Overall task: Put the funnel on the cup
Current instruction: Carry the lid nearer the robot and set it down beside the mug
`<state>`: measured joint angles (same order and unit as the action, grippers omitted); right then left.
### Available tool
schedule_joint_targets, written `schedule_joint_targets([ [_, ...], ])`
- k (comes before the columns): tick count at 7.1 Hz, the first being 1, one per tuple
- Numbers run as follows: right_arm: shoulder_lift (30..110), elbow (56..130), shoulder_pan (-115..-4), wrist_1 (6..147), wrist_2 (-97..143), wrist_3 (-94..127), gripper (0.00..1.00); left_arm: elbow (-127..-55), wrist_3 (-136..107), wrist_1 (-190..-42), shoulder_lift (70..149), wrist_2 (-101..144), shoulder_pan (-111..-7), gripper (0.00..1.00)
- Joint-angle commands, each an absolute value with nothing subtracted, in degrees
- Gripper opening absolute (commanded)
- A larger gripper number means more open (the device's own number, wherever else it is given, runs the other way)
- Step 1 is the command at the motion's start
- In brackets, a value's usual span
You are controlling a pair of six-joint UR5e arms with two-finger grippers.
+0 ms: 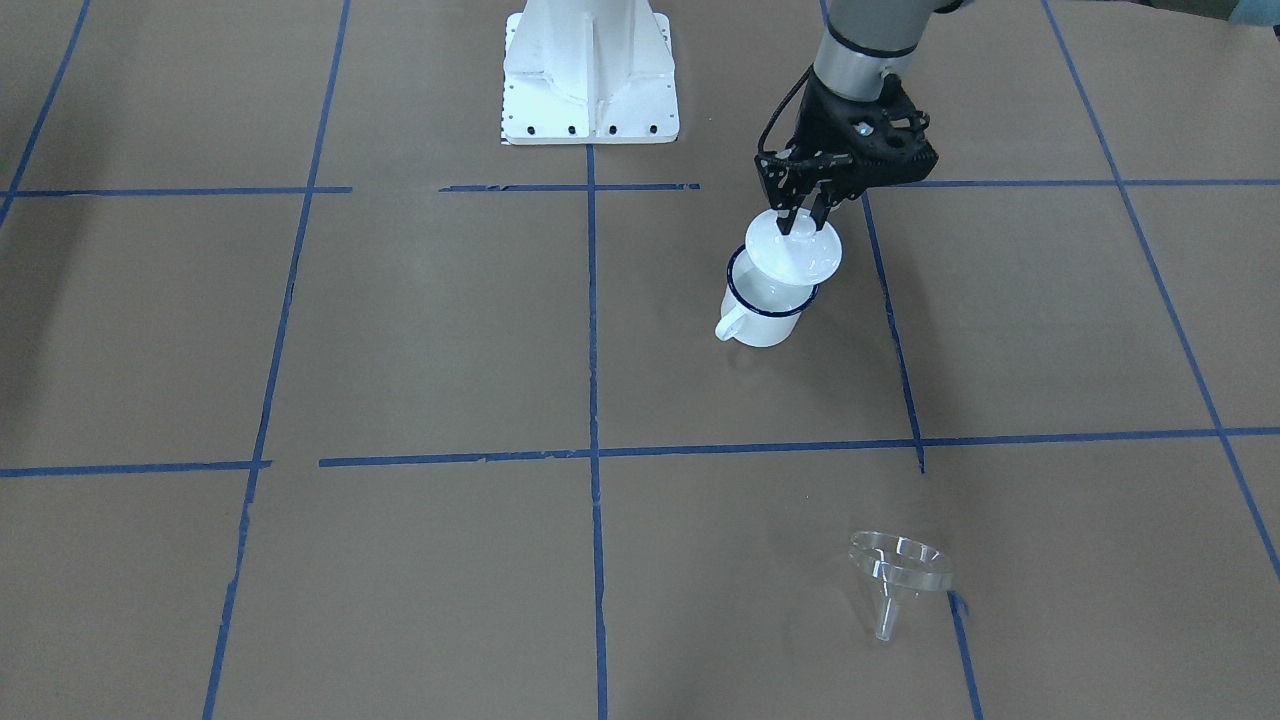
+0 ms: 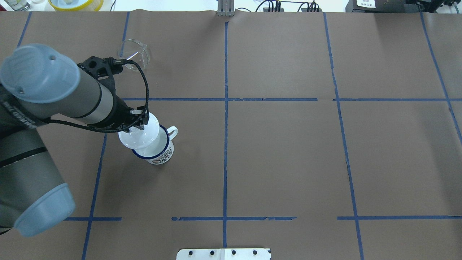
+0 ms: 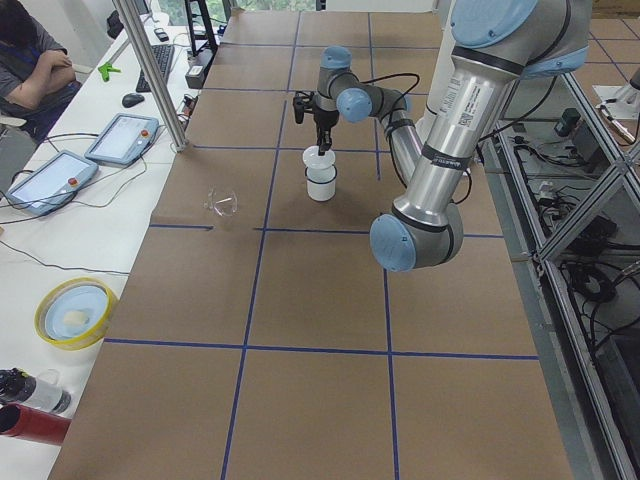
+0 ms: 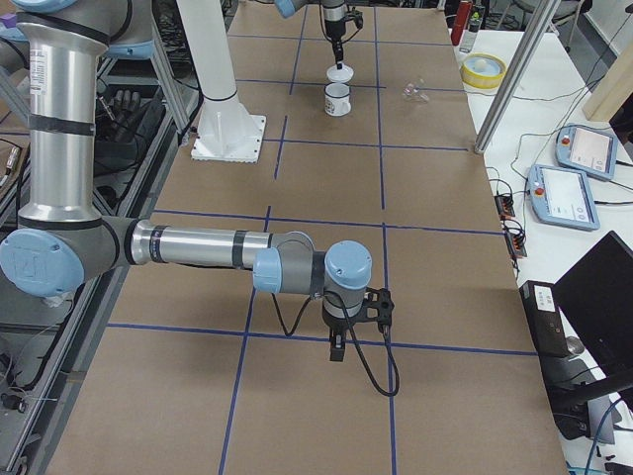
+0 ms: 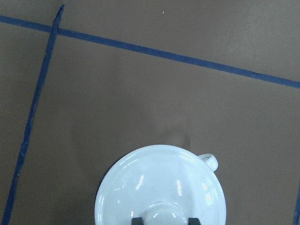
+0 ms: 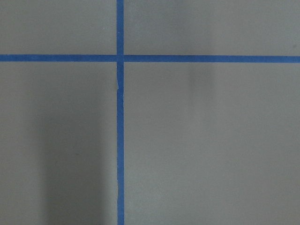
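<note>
Over the enamel cup (image 1: 762, 325), left hand (image 1: 800, 222) grips a glossy domed lid (image 1: 800, 262).

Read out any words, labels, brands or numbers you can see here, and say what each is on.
No text here reads clearly.
Lettering on the left arm: cut off and slanted, unreadable.
Sticker on that arm's upright tube: too small.
Dark print on the cup: blurred, maybe a pattern.
White label on the far black box: too small.
Lid and funnel: no markings seen.
</note>
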<state>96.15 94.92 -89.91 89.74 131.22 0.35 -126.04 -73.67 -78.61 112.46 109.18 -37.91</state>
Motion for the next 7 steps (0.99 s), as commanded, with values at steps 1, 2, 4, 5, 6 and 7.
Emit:
schedule_joint_targets([
  [1, 96.2, 94.8, -89.9, 89.7, 131.2, 0.4, 1.00, -139.9, -68.4, -78.1, 98.1, 109.6, -38.3, 0.00],
  [2, 96.2, 94.8, -89.9, 89.7, 131.2, 0.4, 1.00, -140.1, -68.7, -83.3, 93.0, 109.6, -38.2, 0.00],
  [4, 96.2, 94.8, -89.9, 89.7, 131.2, 0.4, 1.00, -129.7, -71.1, -101.0, 88.1, 109.4, -34.8, 0.00],
  [5, 96.2, 94.8, -89.9, 89.7, 131.2, 0.4, 1.00, -124.2, -73.1, -106.0, 88.1, 108.8, -31.9, 0.00],
  [6, 96.2, 94.9, -89.9, 89.7, 131.2, 0.4, 1.00, -121.5, -73.3, -106.3, 88.1, 108.2, -30.2, 0.00],
  [7, 96.2, 94.8, -89.9, 89.7, 131.2, 0.4, 1.00, -120.5, -73.6, -106.5, 88.2, 108.0, -28.8, 0.00],
])
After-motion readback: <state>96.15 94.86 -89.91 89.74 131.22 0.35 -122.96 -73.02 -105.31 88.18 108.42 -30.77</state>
